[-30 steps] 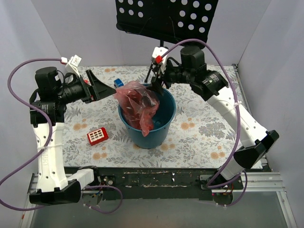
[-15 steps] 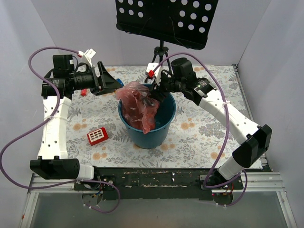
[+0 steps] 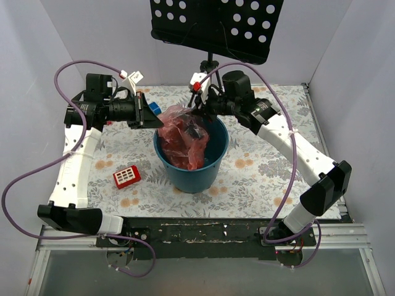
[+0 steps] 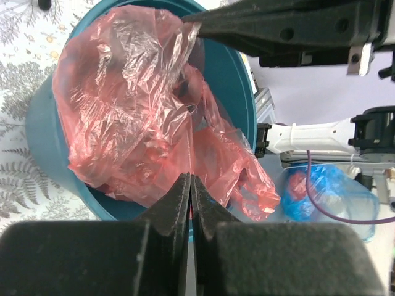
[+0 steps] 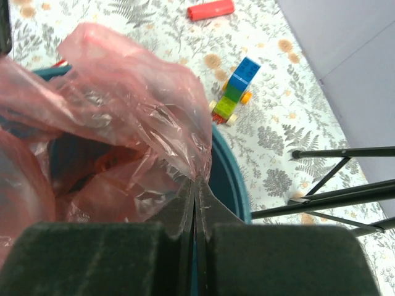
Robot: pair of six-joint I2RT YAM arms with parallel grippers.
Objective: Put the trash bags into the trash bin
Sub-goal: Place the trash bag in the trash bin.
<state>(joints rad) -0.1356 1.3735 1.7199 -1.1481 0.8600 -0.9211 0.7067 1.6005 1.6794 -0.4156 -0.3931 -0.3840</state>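
Note:
The trash bag point(image 3: 181, 137), thin crinkly red-pink film, sits bunched in the mouth of the round teal trash bin point(image 3: 205, 177) and rises above its rim. My left gripper point(image 3: 160, 118) is at the bin's left rim, shut on the bag's edge. In the left wrist view its jaws point(image 4: 190, 180) meet on the film of the bag point(image 4: 129, 105) over the bin point(image 4: 42, 142). My right gripper point(image 3: 197, 119) is at the far rim, shut on the bag's opposite edge. The right wrist view shows that gripper point(image 5: 195, 180) pinching the bag point(image 5: 129, 98) above the bin's rim point(image 5: 229, 176).
A red block with white squares point(image 3: 126, 176) lies left of the bin. A red cylinder point(image 5: 210, 10) and a stacked coloured brick toy point(image 5: 236, 89) lie on the floral cloth behind it. A black perforated stand point(image 3: 216, 24) on tripod legs point(image 5: 345, 152) stands at the back.
Both arms came in to the bin's rim and both grippers went from open to shut on the bag's edges. The bag now sits more upright over the opening.

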